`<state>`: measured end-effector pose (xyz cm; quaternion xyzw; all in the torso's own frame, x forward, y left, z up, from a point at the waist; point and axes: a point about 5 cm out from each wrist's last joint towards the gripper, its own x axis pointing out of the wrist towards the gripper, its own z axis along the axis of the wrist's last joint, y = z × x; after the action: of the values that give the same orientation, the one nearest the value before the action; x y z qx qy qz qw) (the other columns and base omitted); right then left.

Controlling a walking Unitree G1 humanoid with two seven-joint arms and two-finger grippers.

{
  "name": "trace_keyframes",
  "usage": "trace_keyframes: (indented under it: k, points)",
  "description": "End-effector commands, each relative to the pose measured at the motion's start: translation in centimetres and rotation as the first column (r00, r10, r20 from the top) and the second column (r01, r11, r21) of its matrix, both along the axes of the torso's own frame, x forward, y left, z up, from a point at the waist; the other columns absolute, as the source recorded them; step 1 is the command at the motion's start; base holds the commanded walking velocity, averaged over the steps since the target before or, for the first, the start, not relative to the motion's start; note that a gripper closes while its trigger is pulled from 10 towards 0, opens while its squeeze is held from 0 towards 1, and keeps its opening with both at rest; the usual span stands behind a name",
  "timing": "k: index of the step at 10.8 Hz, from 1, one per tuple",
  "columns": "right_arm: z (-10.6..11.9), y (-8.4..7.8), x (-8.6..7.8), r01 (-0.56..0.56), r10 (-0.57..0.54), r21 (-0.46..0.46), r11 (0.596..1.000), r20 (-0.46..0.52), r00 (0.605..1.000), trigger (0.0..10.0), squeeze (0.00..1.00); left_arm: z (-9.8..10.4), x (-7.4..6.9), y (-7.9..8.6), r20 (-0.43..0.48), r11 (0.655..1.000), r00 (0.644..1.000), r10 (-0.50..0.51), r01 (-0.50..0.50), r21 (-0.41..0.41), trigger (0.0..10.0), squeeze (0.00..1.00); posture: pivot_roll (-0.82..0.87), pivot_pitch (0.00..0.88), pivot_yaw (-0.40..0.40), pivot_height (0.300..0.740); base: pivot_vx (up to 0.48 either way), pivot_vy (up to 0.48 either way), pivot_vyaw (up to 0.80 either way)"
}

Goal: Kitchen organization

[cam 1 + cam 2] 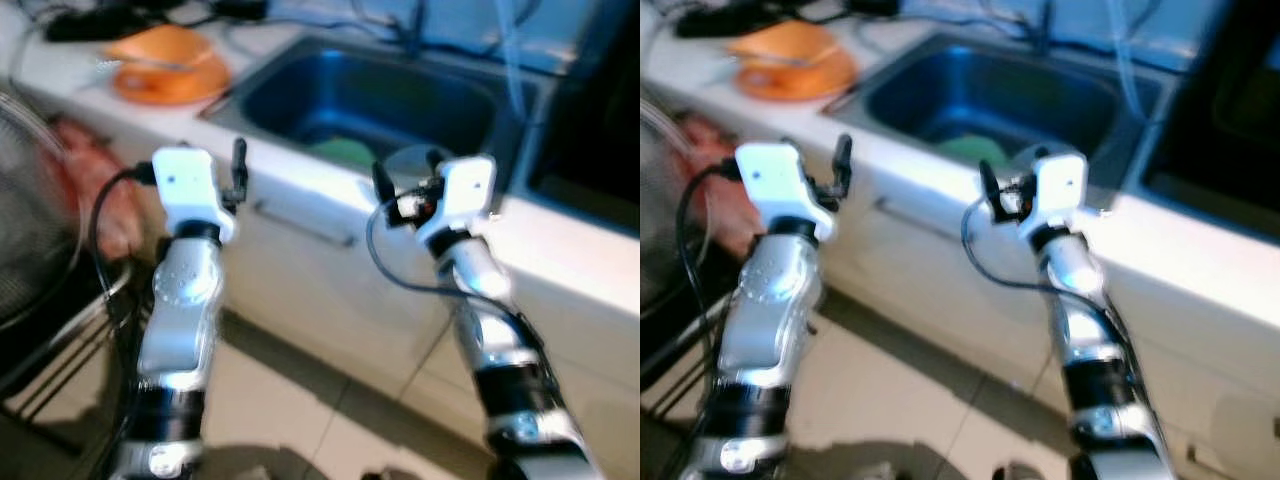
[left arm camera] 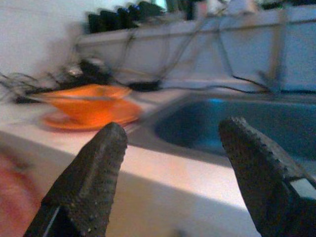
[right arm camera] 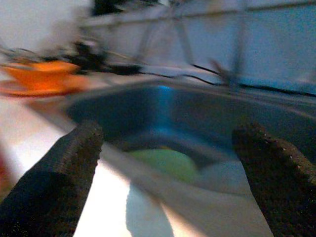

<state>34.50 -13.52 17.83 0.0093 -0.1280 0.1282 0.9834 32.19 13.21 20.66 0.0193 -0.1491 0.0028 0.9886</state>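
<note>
Though blurred, green thing (image 3: 165, 163) beyond right gripper (image 3: 168, 163).

1. You will find no readable text, label, brand, number or sign anywhere in these pictures.
2. The views are blurred, so any small print on the wrist housings or along the back wall is too soft for you to make out.
</note>
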Motion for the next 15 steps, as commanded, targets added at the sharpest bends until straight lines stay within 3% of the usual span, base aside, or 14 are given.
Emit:
trace_keyframes:
  k: [1, 3, 7, 15]
  points:
    - [0.6, 0.32, 0.1, -0.012, 0.012, 0.01, 1.0, 0.021, 1.0, 10.0, 0.0, 0.29, -0.05, 0.64, 0.014, 1.0, 1.0, 0.024, -0.024, 0.011, 10.0, 0.0, 0.07, 0.114, 0.019, 0.74, 0.382, 0.0, 0.0]
    - [0.61, 0.36, 0.12, -0.013, 0.013, 0.013, 1.0, 0.021, 1.0, 10.0, 0.0, 0.31, -0.04, 0.68, 0.015, 1.0, 1.0, 0.023, -0.023, 0.011, 10.0, 0.0, 0.07, 0.116, 0.019, 0.74, 0.377, 0.0, 0.0]
    - [0.59, 0.33, 0.12, -0.011, 0.011, 0.015, 1.0, 0.02, 1.0, 10.0, 0.0, 0.37, -0.08, 0.15, 0.018, 1.0, 1.0, -0.008, 0.007, 0.011, 10.0, 0.0, 0.07, 0.116, 0.019, 0.74, 0.0, 0.0, 0.0]
    - [0.48, 0.42, 0.09, -0.016, 0.016, 0.013, 1.0, 0.016, 1.0, 10.0, 0.0, 0.27, -0.09, 0.14, 0.015, 1.0, 1.0, -0.006, 0.006, 0.002, 10.0, 0.0, 0.07, 0.111, 0.02, 0.74, 0.0, 0.453, 0.0]
